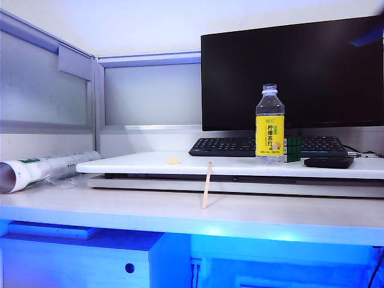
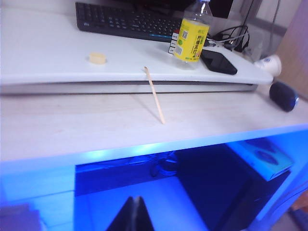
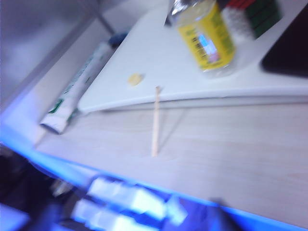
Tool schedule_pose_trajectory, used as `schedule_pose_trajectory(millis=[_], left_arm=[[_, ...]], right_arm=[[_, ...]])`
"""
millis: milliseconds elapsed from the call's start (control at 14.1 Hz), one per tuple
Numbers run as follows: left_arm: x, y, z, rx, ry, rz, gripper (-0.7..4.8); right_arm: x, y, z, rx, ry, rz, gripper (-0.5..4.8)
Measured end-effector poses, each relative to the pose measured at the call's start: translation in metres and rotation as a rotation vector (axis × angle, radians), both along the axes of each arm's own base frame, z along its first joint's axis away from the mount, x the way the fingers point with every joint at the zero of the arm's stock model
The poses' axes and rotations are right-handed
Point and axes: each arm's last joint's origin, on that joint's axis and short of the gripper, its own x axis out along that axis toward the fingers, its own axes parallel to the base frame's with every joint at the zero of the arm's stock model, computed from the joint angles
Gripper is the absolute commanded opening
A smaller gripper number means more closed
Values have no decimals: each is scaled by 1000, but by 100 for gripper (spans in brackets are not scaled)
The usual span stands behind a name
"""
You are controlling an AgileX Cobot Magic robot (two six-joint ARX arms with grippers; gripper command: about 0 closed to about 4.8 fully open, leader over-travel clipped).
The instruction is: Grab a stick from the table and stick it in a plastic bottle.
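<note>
The stick (image 1: 207, 185) leans on the raised board's edge (image 1: 180, 167), foot on the tabletop (image 1: 90, 207), well apart from the plastic bottle (image 1: 270, 123). It looks light, stiff, thin; I'd pinch mid-length. My left gripper (image 2: 134, 215) hangs low with jaws pressed together; my right gripper's jaws are apart, though whether they are moving I cannot tell.

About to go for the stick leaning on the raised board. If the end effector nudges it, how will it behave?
The stick is thin and only propped against the board's edge, so a light nudge would probably topple it flat. It looks stiff but very light, likely to skid on the smooth table. Being flat, it shouldn't roll.
</note>
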Motion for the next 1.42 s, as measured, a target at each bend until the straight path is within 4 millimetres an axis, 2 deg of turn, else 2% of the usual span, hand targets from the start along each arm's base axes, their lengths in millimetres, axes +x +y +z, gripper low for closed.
schedule_pose_trajectory(millis=[71, 213, 284, 497, 639, 781, 923, 994, 1065, 1136, 1207, 1278, 1349, 1420], left_arm=[[0, 0, 0, -8, 5, 1, -5], [0, 0, 0, -26, 20, 3, -5], [0, 0, 0, -27, 21, 3, -5], [0, 0, 0, -19, 14, -6, -5], [0, 0, 0, 16, -15, -20, -5], [0, 0, 0, 19, -17, -21, -5], [0, 0, 0, 19, -17, -21, -5], [0, 0, 0, 19, -17, -21, -5], [0, 0, 0, 19, -17, -21, -5], [0, -1, 0, 18, -17, -25, -5], [-1, -1, 0, 16, -17, -36, -5], [-1, -1, 0, 16, -17, -39, -5], [-1, -1, 0, 15, -17, -44, -5], [-1, -1, 0, 15, -17, -44, -5]], right_arm=[[6, 1, 3, 9, 19, 7, 464], [42, 7, 14, 33, 130, 87, 464], [51, 11, 16, 35, 145, 105, 464], [87, 35, 11, 25, 214, 197, 465], [124, 62, -5, 13, 242, 260, 465], [151, 72, -24, 11, 311, 252, 464], [199, 93, -44, 2, 370, 269, 464], [216, 114, -52, -8, 376, 305, 464], [225, 127, -60, -14, 377, 323, 463], [252, 144, -84, 6, 434, 316, 463], [256, 145, -86, 0, 430, 299, 463], [257, 145, -86, -3, 428, 289, 418], [279, 153, -90, 31, 439, 257, 418], [278, 156, -90, 31, 439, 261, 418]])
